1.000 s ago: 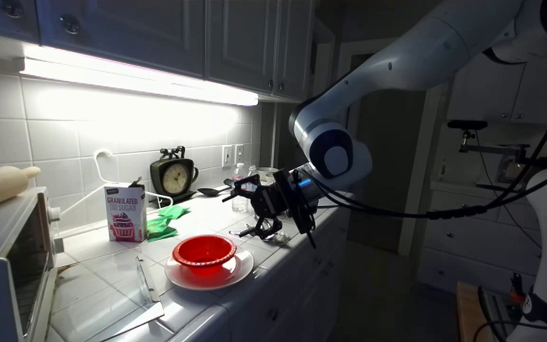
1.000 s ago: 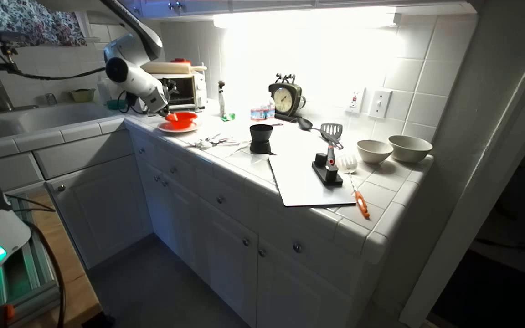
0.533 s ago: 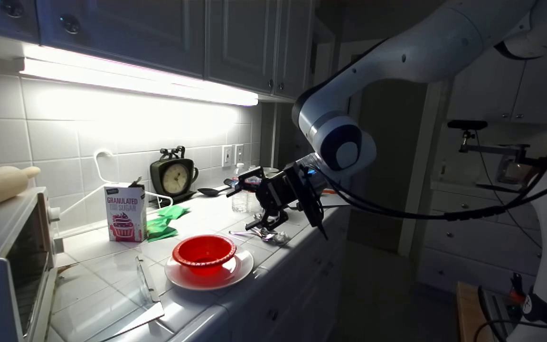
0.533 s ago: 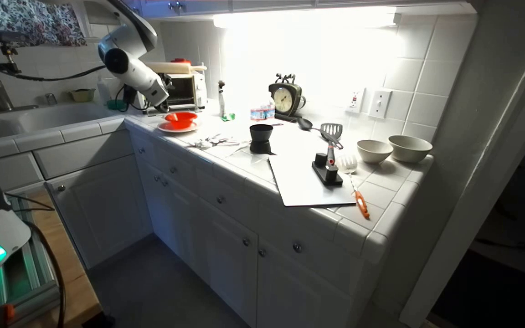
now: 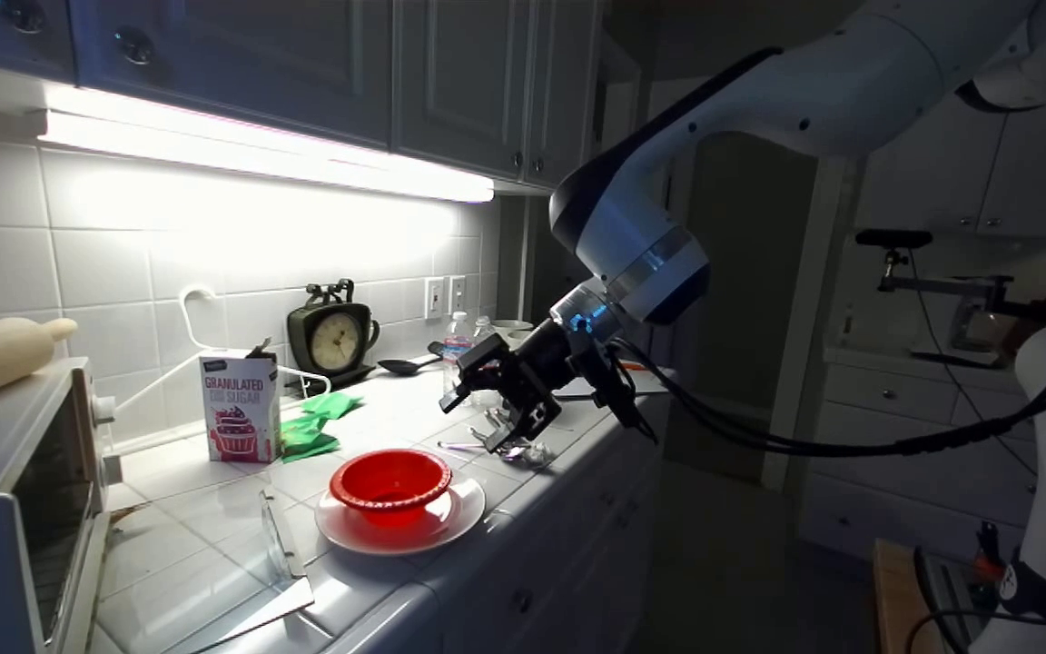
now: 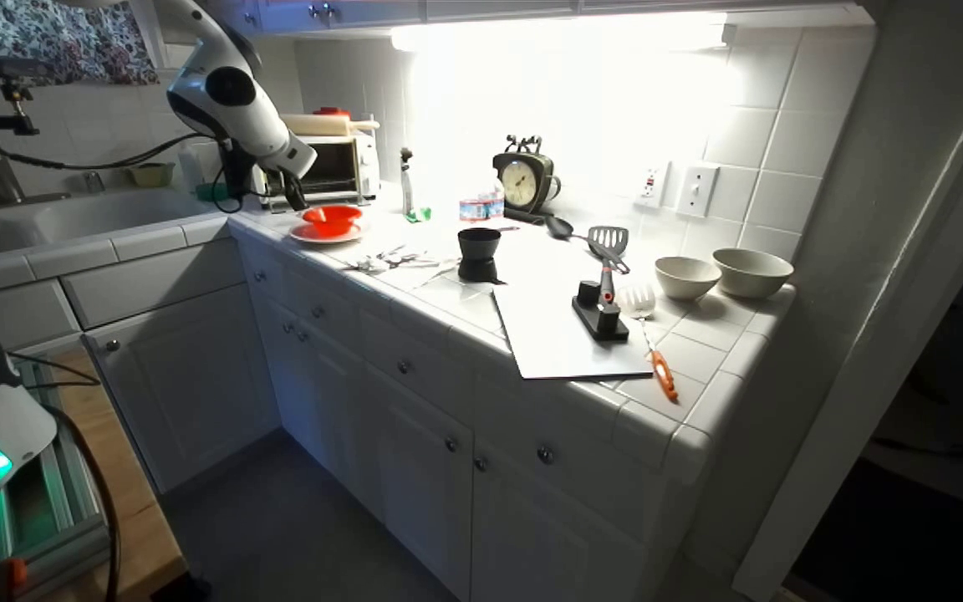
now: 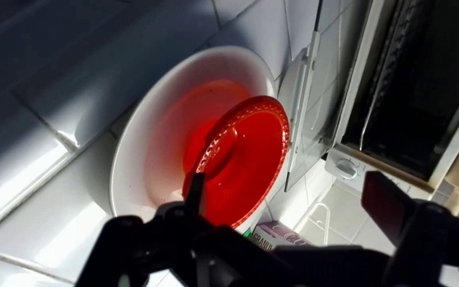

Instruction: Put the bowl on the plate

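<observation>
Black, metal-looking jaws stand spread wide with nothing pinched between them. In the wrist view one jaw overlaps the near rim of the red bowl; that view alone does not settle contact, but in an exterior view a gap shows, and the jaws hang above the bowl, near yet apart. Just ahead of and below them, the bowl rests upright on the wider white plate. The task looks done, so backing away with the jaws wide is probably all that is left.

Should the bowl need shifting, expect it to be light: smooth, plastic-looking, fairly stiff, with perhaps a little give in the wall. Its studded, flared rim seems the place to take hold, on the side nearest the jaws, one jaw inside and one outside. A gentle squeeze should do; the glossy wall lower down would likely slip. The plate looks harder and more brittle, and slick enough that a push on the rim could tip or slide the bowl across it.

Under the plate, below the jaws, lies the white-tiled counter. Past the bowl, well apart from the jaws, stand the sugar carton and the toaster oven.
</observation>
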